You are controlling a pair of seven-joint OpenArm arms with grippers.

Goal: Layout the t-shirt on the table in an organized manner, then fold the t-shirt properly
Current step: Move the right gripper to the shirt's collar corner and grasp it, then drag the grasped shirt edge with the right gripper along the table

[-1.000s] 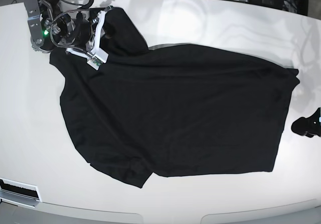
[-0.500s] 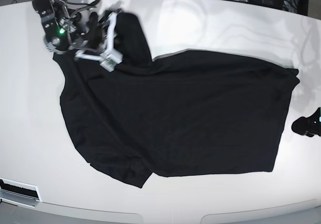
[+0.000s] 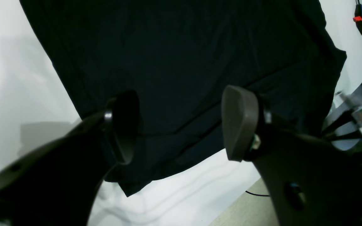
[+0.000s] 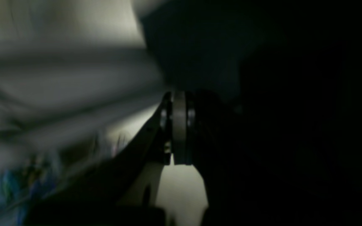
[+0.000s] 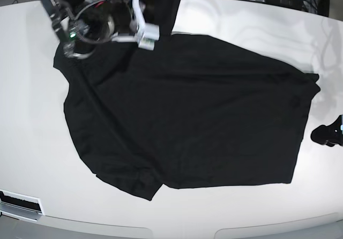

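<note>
Right gripper [image 5: 153, 8] clamped on t-shirt [image 5: 198, 116] fabric, lifted at table [image 5: 32, 142] far edge, a little left of middle. Left gripper [image 3: 181, 125] jaws spread wide, holding nothing, near right edge. Shirt spread flat mid-table, one corner raised.

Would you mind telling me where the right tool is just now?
In the base view the right tool is over the far edge of the table, a little left of the middle, shut on the t-shirt at its far-left corner, holding that fabric raised.
</note>
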